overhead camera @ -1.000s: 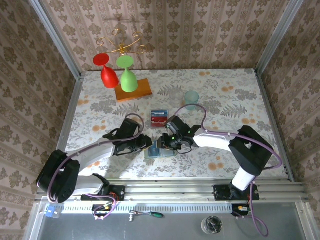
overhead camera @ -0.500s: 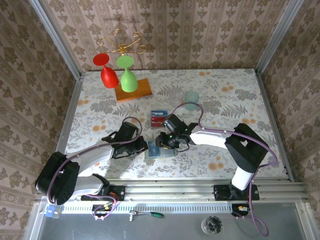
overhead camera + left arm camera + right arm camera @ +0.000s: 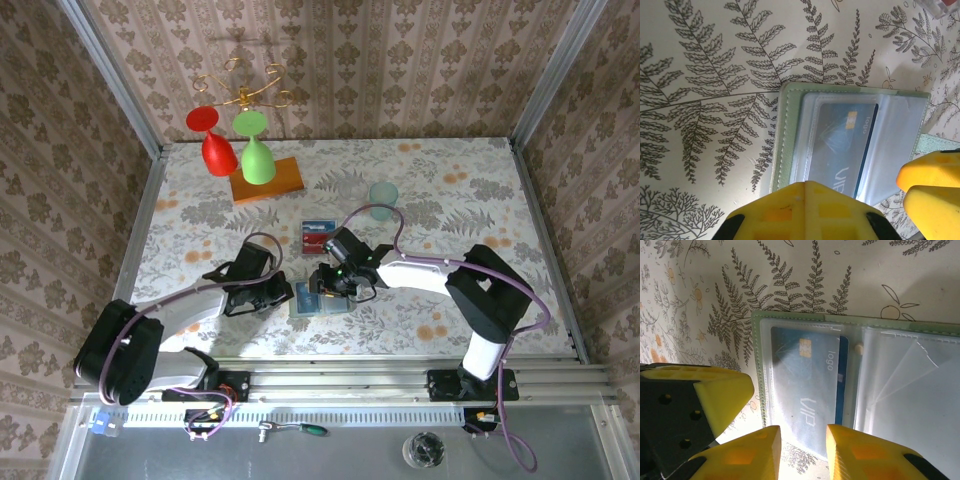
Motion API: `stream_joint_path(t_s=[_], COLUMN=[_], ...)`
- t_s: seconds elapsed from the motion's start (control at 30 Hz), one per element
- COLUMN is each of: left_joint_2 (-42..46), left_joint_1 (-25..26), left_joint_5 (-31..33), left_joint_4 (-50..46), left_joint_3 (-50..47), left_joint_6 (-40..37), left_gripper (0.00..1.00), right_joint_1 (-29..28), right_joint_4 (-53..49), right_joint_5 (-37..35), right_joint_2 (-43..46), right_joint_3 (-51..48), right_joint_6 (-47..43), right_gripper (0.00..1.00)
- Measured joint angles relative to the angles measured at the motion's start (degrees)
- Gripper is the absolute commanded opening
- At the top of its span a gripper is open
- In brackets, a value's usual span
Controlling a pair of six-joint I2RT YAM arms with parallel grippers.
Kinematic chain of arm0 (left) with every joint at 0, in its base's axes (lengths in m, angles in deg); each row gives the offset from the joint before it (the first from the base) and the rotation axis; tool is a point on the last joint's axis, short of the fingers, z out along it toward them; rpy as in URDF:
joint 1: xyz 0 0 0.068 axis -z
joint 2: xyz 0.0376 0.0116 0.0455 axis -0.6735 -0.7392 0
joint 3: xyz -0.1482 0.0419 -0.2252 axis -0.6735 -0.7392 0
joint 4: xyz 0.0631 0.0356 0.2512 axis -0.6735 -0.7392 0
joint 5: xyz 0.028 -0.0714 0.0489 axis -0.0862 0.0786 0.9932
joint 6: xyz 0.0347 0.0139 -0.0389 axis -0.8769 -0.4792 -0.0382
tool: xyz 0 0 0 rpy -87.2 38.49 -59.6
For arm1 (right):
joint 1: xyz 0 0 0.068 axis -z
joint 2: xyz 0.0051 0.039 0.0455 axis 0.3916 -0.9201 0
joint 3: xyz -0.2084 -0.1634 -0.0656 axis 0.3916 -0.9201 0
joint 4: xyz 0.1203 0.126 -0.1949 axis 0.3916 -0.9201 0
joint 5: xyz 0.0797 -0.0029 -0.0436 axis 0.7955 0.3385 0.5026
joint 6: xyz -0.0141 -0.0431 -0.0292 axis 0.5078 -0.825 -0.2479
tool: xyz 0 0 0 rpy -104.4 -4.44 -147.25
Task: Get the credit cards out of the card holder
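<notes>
Sage-green card holder (image 3: 318, 301) lies open on the tabletop (image 3: 450, 190), blue credit card (image 3: 805, 385) pocketed; right hand (image 3: 804, 434), fingers apart, over its edge; left hand (image 3: 285, 292) at 9 o'clock, spacing unclear; red credit cards (image 3: 319, 235) at 12 o'clock.

The blue card (image 3: 805, 385) in the wallet's (image 3: 790, 317) clear pocket bears two white words. "VIP" sits just beyond the gap of the right end effector (image 3: 803, 440). A smaller "logo" lies farther from it, beside the gold chip (image 3: 804, 347). Both words also show close to the left end effector (image 3: 860, 187).
</notes>
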Motion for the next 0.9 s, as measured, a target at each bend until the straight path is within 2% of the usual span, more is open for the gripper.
stream_joint_path(t_s=[0.9], left_joint_2=[-4.9], left_joint_1=[-0.1], left_joint_5=[-2.3], left_joint_4=[3.6], left_joint_3=[0.5], left_joint_6=[-0.4], left_gripper=[0.0], right_joint_1=[0.0], right_joint_4=[0.0], right_joint_5=[0.0], right_joint_2=[-0.7], right_joint_3=[0.9], right_joint_6=[0.0], right_gripper=[0.32])
